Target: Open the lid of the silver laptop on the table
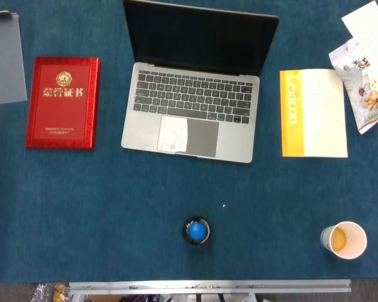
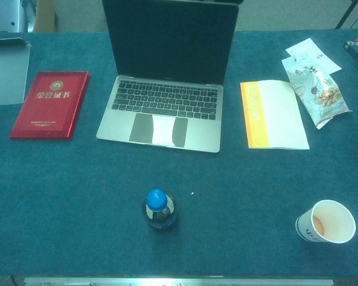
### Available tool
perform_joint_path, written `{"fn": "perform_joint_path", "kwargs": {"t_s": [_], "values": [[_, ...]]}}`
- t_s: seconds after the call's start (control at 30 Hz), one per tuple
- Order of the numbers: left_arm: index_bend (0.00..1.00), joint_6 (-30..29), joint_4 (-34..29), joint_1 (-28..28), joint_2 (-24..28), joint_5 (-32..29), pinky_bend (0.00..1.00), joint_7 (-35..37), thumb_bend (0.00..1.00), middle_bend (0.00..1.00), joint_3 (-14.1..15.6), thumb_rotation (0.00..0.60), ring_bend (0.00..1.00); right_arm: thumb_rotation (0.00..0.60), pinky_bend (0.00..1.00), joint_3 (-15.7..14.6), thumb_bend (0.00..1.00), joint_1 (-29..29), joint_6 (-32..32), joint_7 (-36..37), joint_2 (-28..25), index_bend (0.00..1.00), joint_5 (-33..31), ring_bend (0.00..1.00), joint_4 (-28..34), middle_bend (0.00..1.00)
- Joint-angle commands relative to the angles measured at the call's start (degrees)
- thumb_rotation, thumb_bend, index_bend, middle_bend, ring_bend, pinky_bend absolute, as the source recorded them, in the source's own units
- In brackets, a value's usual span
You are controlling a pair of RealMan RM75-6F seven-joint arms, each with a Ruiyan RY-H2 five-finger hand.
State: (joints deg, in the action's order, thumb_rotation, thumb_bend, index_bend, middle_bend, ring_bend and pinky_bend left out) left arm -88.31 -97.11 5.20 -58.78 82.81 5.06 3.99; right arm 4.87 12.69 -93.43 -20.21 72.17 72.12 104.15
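The silver laptop sits on the blue bench with its lid raised and its dark screen facing the robot; in the chest view the lid stands close to upright behind the keyboard. A pale patch lies on the trackpad.

Neither hand appears in the head view or the chest view, so whether they are spread, curled or holding anything cannot be told, and no place can be given relative to them.

Just beside the laptop on the left side of the pictures lies a red booklet with gold lettering, flat on the bench and apart from the laptop. Further left, at the bench's far corner, lies a grey sheet. On the other side of the laptop lies a yellow and white book marked "Lexicon", also flat. Beyond it, toward the far right edge, lies a snack packet, with a white paper partly under its far end.

Nearer the robot, in front of the laptop, stands a bottle with a blue cap. Well to its right stands a paper cup, open at the top, with something orange at the bottom.
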Motion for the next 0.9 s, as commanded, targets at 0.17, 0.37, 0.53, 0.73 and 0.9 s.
{"fn": "perform_joint_path", "kwargs": {"t_s": [0.17, 0.37, 0.53, 0.73, 0.9], "values": [[0.14, -0.2, 0.0, -0.7, 0.0, 1.6, 0.05, 0.2, 0.42, 0.09, -0.4, 0.6, 0.0, 0.6, 0.02, 0.7, 0.3, -1.1, 2.6, 2.5, -1.0, 0.0, -0.6, 0.0, -0.1, 0.07], [0.14, 0.5, 0.9, -0.4, -0.6, 3.2, 0.02, 1.2, 0.42, 0.07, -1.2, 0.6, 0.0, 0.6, 0.02, 0.8, 0.3, -1.2, 4.1, 2.0, -2.8, 0.0, 0.6, 0.0, 1.5, 0.07], [0.14, 0.8, 2.4, 0.1, -1.1, 4.6, 0.0, 0.5, 0.42, 0.04, -1.7, 0.549, 0.0, 0.6, 0.02, 0.7, 0.3, -1.3, 4.8, 0.5, -2.9, 0.0, 1.1, 0.0, 1.3, 0.07], [0.14, 0.8, 3.2, -0.3, -1.3, 5.1, 0.0, -1.1, 0.42, 0.03, -1.9, 0.483, 0.0, 0.6, 0.02, 1.0, 0.3, -2.1, 5.4, -0.3, -3.9, 0.0, 0.4, 0.0, 2.2, 0.07], [0.14, 1.8, 3.3, -0.3, -1.9, 4.5, 0.0, -1.5, 0.42, 0.03, -2.2, 0.489, 0.0, 0.6, 0.02, 1.2, 0.3, -2.6, 5.9, -0.6, -4.5, 0.0, -0.2, 0.0, 2.7, 0.07]]}}
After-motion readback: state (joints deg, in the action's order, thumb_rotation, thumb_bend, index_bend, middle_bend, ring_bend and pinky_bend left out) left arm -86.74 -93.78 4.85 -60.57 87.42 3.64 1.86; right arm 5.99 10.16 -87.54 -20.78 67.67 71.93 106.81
